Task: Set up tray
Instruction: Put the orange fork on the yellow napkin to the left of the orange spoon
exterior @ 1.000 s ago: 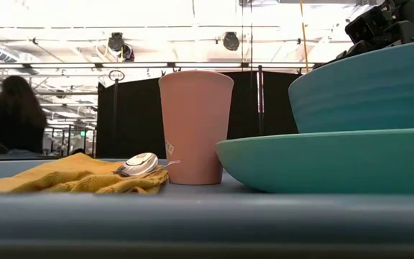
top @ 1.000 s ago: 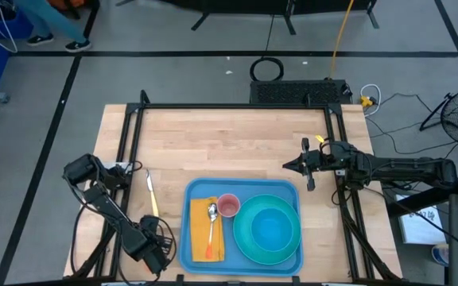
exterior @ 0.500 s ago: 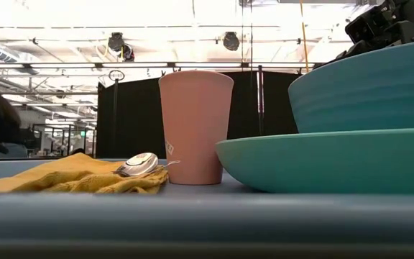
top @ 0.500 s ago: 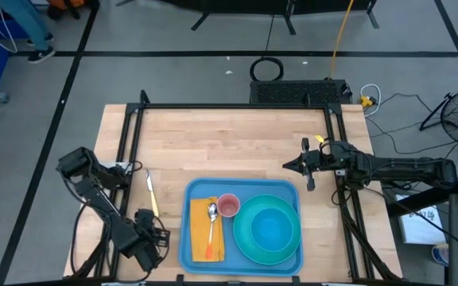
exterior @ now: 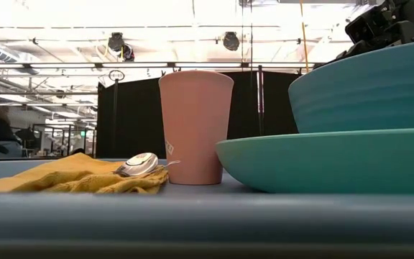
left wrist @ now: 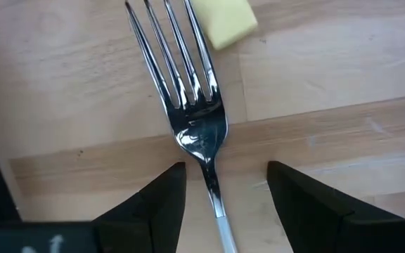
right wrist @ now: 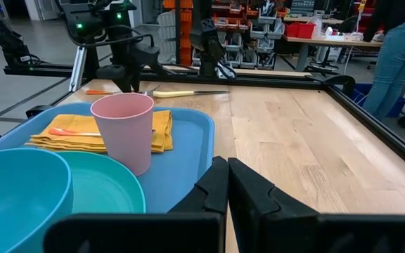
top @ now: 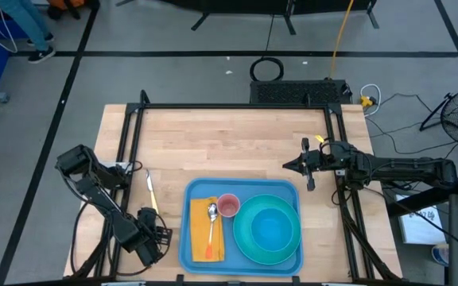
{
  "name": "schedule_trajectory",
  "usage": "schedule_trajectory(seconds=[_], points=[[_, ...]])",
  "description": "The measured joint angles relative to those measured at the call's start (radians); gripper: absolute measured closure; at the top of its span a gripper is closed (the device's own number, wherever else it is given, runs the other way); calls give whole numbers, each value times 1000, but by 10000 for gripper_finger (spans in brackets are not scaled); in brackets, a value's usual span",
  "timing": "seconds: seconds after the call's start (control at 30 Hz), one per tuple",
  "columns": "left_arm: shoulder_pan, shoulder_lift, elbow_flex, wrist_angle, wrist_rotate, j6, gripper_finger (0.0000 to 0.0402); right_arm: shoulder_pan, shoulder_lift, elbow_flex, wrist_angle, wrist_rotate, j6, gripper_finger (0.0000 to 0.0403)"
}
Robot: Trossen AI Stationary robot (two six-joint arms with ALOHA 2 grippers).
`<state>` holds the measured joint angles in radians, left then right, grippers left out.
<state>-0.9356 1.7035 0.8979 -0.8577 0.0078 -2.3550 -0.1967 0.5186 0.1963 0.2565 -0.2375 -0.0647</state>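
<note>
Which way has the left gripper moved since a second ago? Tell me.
Yes: in the high view the left gripper has barely moved, just slightly up the picture. Its open fingers straddle a fork.

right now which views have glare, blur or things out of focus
Low view: ceiling lights blow out the top, and the light-blue plastic tray rim is a soft band up close. Left wrist view: the shiny metal fork glints, sharp between the open left claw. High view: even light.

Left tool (left wrist: 216, 190) low, fingers spread; right tool (right wrist: 227, 184) closed, idle.
</note>
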Motion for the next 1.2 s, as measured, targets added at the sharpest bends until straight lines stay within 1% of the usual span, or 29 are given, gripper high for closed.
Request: schedule_trajectory(seconds=[0.1, 0.17, 0.43, 0.77, 0.97, 1.03, 1.1, 1.2], points=[[0, 1, -1, 4, 2, 4, 196, 0, 0, 0, 0, 0, 0, 403], [0, 1, -1, 10, 2, 5, 206, 0, 0, 0, 0, 0, 0, 403], [-1, 2, -2, 32, -1, 21, 298, 0, 0, 0, -8, 0, 0, 403], [4, 4, 5, 38, -17, 31, 388, 0, 0, 0, -7, 0, 0, 403], [16, 12, 71, -40, -26, 30, 379, 0, 0, 0, -7, 0, 0, 403], [21, 10, 110, -56, -47, 41, 386, 0, 0, 0, -7, 0, 0, 403], [27, 8, 150, -72, -83, 51, 392, 0, 0, 0, -7, 0, 0, 403], [41, 8, 209, -81, -193, 87, 388, 0, 0, 0, -7, 0, -1, 403]])
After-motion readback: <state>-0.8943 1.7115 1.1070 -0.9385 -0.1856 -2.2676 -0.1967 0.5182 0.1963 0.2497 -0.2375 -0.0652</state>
